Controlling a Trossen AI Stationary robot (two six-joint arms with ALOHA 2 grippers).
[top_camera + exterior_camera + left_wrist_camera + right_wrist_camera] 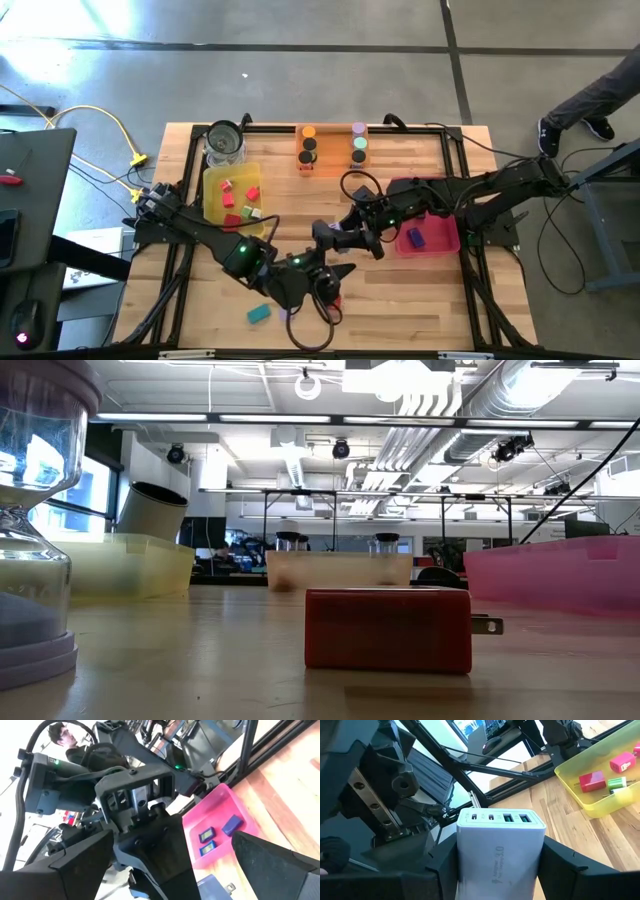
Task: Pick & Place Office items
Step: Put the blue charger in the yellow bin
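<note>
the two grippers met near the middle of the table (420, 300), toward its front. the right gripper (497, 870) was clamped on a lavender charger (500, 845), its port face with four sockets pointing away from the wrist. the left gripper (335, 272) faced it with its fingers (270, 862) spread wide and nothing between them; in the left wrist view the right arm's gripper filled the space between those fingers. in the high view the left arm reached in from the left edge and the right arm from the right, their ends just beside each other. the yellow tray (212, 205) sat at the left, holding red blocks (591, 782), a pink one (621, 762) and a green piece (617, 783). the pink tray (450, 243) lay at the right with dark-blue blocks (232, 824) inside. the orange tray (330, 170) at the back held black, orange, green and purple cylinders (358, 143). a grey cup (224, 143) stood just behind the yellow tray. a teal block (259, 314) lay loose on the table near the front, and a red block (388, 630) with metal prongs sat close to the low camera. a person (62, 735) showed beyond the table in the left wrist view, and a person's legs (590, 95) at the far right in the high view.
</note>
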